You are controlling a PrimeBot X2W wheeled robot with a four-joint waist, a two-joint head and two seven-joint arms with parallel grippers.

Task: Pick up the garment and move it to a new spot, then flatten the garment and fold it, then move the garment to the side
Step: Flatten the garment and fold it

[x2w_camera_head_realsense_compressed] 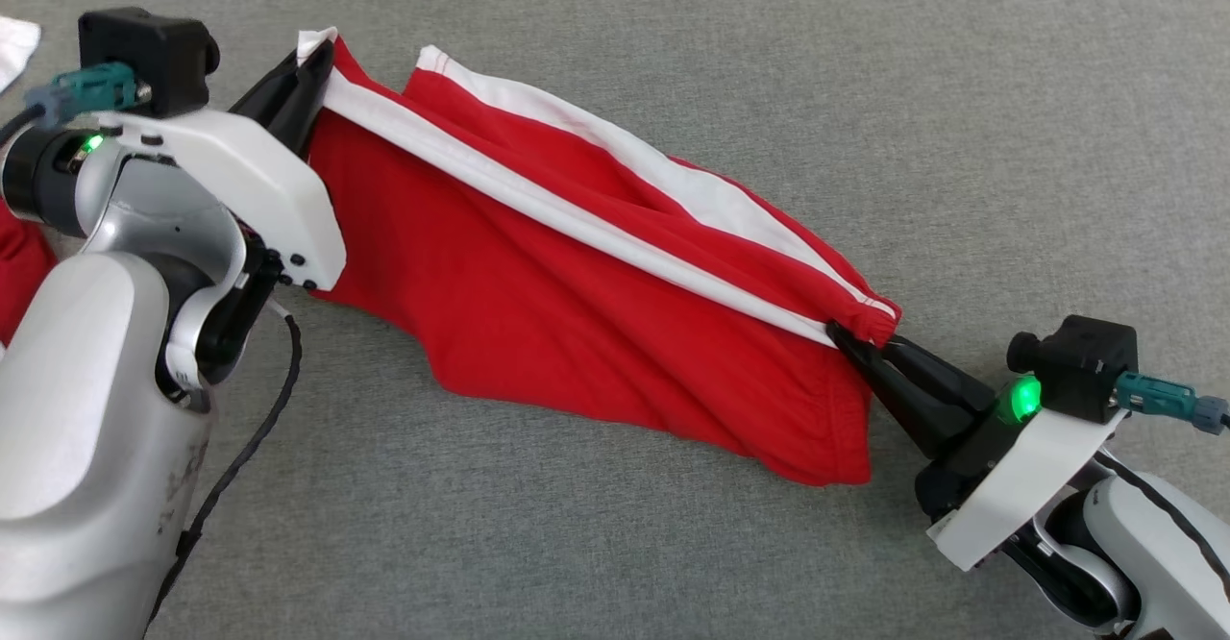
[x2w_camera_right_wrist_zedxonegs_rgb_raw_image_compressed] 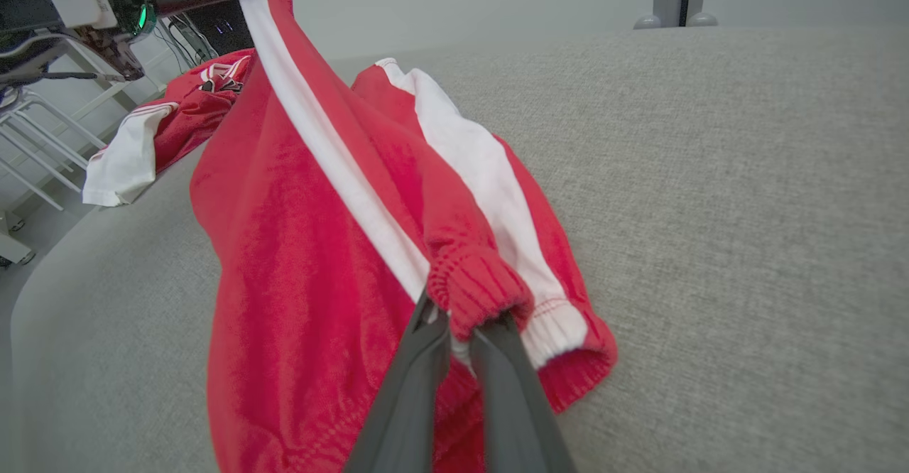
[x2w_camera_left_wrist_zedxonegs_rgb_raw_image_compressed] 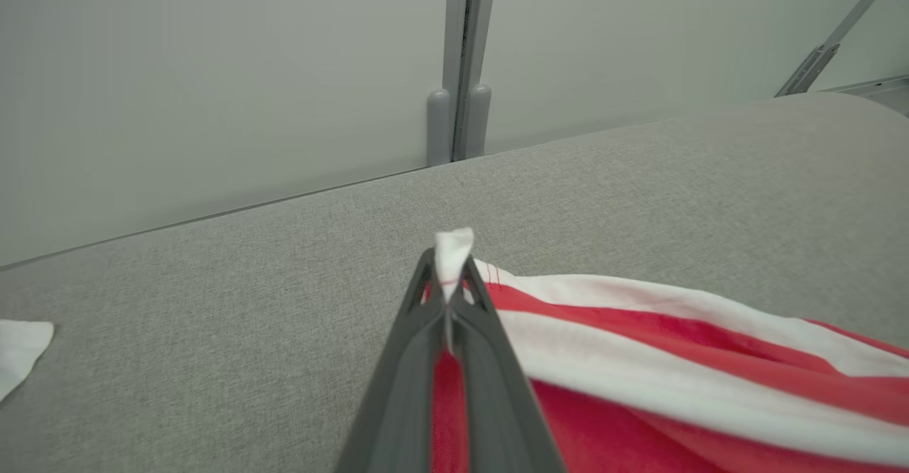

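1. At 10 o'clock in the head view, the left fingers point(x2w_camera_head_realsense_compressed: 288, 92) are pinched tight on a white hem corner of the red garment point(x2w_camera_head_realsense_compressed: 577, 313).
2. The garment stretches from there to 4 o'clock, white stripes along its upper edge, lower folds on the bench point(x2w_camera_head_realsense_compressed: 961, 140).
3. At 4 o'clock the right fingers point(x2w_camera_head_realsense_compressed: 913, 381) clamp its gathered red elastic edge.
4. The left wrist view adds the white corner poking past the closed tips, and a white cloth point(x2w_camera_left_wrist_zedxonegs_rgb_raw_image_compressed: 18, 349) at 8 o'clock.
5. The right wrist view adds a second red-and-white garment point(x2w_camera_right_wrist_zedxonegs_rgb_raw_image_compressed: 177, 111) at 10 o'clock.
6. The bench is grey woven fabric. Pale wall panels meet at a grey post point(x2w_camera_left_wrist_zedxonegs_rgb_raw_image_compressed: 461, 61) at 12 o'clock.
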